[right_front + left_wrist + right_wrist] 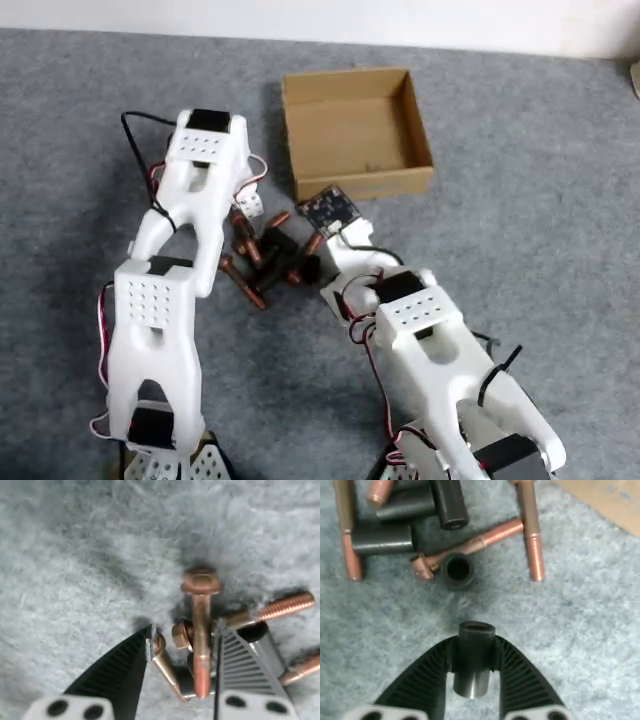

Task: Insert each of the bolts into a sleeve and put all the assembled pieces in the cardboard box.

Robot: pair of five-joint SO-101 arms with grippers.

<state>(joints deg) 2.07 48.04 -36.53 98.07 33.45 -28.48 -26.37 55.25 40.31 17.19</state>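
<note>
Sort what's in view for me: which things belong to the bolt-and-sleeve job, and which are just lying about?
Job:
copper bolts
black sleeves
held sleeve, clamped in the right gripper
left gripper, open around one bolt
cardboard box

Lying about:
grey mat
pale thing cut off at the mat's edge, cannot tell what
</note>
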